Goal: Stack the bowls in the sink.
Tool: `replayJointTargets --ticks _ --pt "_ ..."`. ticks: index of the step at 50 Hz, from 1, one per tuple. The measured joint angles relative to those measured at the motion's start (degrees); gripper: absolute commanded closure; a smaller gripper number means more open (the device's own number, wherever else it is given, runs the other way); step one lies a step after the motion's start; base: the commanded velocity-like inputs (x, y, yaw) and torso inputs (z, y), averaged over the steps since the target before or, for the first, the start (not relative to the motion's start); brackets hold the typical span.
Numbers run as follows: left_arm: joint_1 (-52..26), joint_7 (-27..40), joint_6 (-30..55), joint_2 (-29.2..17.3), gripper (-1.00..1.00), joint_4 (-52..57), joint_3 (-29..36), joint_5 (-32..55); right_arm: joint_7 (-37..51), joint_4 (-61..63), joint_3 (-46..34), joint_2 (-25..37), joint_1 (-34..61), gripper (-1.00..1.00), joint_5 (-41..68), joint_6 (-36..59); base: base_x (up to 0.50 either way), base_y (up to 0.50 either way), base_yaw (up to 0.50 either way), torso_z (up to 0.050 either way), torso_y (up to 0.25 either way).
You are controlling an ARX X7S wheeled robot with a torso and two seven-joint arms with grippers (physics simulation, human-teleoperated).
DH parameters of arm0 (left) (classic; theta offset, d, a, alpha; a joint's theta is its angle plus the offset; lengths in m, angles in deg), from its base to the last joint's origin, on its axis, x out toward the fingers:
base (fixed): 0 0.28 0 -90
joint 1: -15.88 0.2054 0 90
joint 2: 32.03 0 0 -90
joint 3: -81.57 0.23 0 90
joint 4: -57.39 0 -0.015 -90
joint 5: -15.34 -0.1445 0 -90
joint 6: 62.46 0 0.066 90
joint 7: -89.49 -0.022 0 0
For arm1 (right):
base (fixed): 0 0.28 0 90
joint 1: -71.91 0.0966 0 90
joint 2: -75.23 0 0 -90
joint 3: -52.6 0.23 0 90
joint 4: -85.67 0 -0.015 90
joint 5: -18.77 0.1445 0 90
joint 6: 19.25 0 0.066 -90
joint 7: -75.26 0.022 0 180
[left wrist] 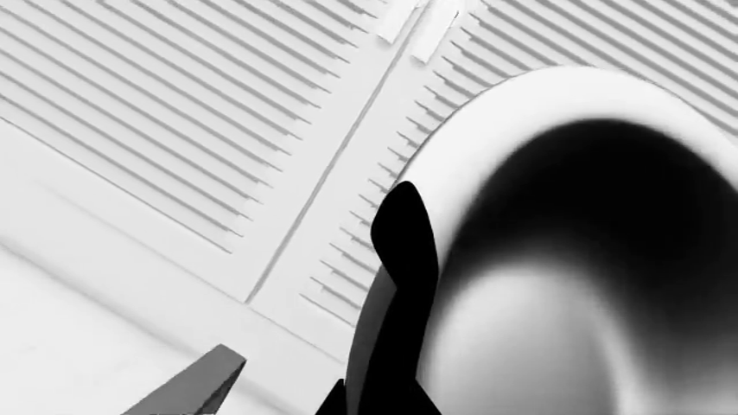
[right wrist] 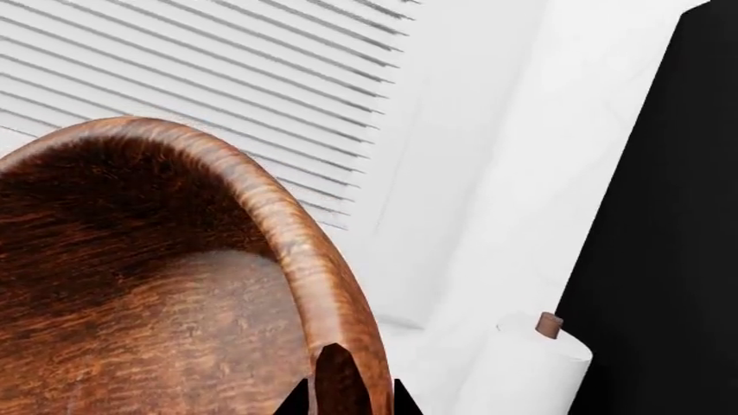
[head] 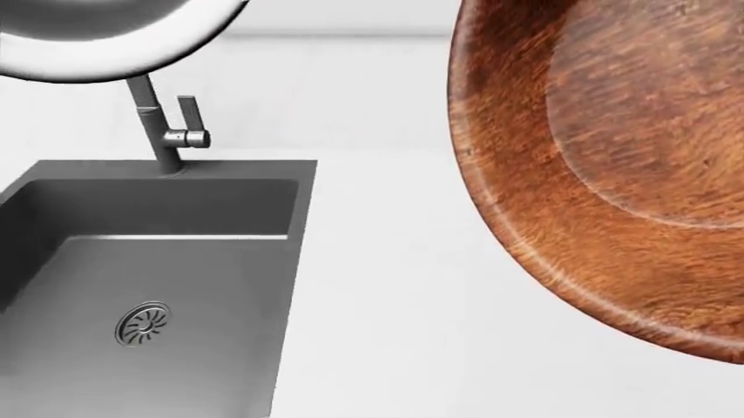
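Above the tabletop (head: pixel 384 287), both bowls are held aloft. Left gripper (left wrist: pixel 386 346) has its jaws clamped over the rim of the steel bowl (left wrist: pixel 576 259). Right gripper (right wrist: pixel 342 389) has its jaws pinching the wooden bowl (right wrist: pixel 150 285) at its rim. Sink (head: pixel 163 252) sits at the tabletop's left, faucet (head: pixel 163 131) on its rear edge. Paper towel roll (right wrist: pixel 524 372) stands nearby.

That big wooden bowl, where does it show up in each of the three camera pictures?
Head view: the wooden bowl fills the right side, held up above the white counter.
Right wrist view: it fills the lower left, its rim pinched by the right gripper.
Left wrist view: not in it; only the steel bowl shows.
Shared landmark: the white slatted cabinet doors appear in both wrist views.
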Motion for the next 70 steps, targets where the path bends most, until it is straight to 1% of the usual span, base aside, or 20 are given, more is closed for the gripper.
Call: replayJointTargets --ticks 48,60,64,70 --pt "1.18 -0.68 0.25 -0.55 1.0 0.82 -1.45 0.25 -0.03 0.22 0.34 -0.3 0.01 1.0 0.33 -0.1 0.0 0.5 0.0 0.0 0.001" --pt "1.46 -0.71 0.27 -0.63 1.0 0.82 -1.8 0.23 -0.07 0.05 1.94 -1.17 0.1 1.0 0.32 -1.64 0.0 0.0 0.0 0.001 0.0" --pt "1.58 -0.82 0.38 -0.48 1.0 0.96 -1.82 0.25 0.03 -0.01 1.84 -1.22 0.05 1.0 0.05 -1.06 -0.04 0.5 0.0 0.0 0.003" --pt "1.64 -0.72 0.42 -0.57 1.0 0.84 -2.07 0.26 -0.07 0.05 1.91 -1.51 0.1 1.0 0.2 -1.3 0.0 0.0 0.0 0.0 0.0"
